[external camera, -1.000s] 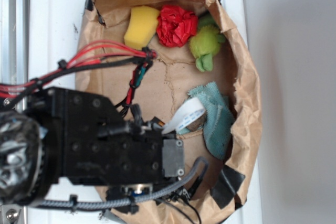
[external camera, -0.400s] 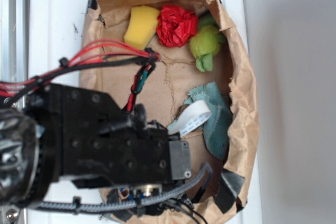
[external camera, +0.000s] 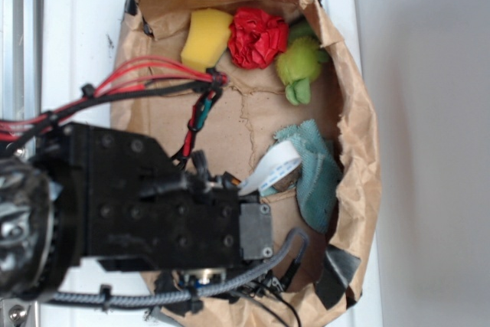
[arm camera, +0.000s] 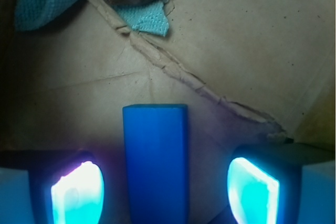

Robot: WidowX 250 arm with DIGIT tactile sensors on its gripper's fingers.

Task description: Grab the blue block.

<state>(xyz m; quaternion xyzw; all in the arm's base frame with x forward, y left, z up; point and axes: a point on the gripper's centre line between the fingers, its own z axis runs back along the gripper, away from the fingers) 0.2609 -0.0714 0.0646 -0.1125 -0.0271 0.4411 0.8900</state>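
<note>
The claw [arm camera: 160, 190] stood spread apart, with the flat, bright blue rectangular block [arm camera: 155, 161] lying between its fingers [arm camera: 77, 191] on creased brown paper [arm camera: 236, 51], touching neither. The block sat nearer the finger on the wrist view's left, so closing might have nudged or twisted it before both gripped.

The arm [external camera: 145, 204] is a blocky black housing studded with round screws. Red wires [external camera: 130, 82] run along it beside black cables, a white ribbon cable [external camera: 269, 168] curls off its grey end plate [external camera: 255, 231], and a braided grey cable [external camera: 230, 281] loops beneath the housing.
</note>
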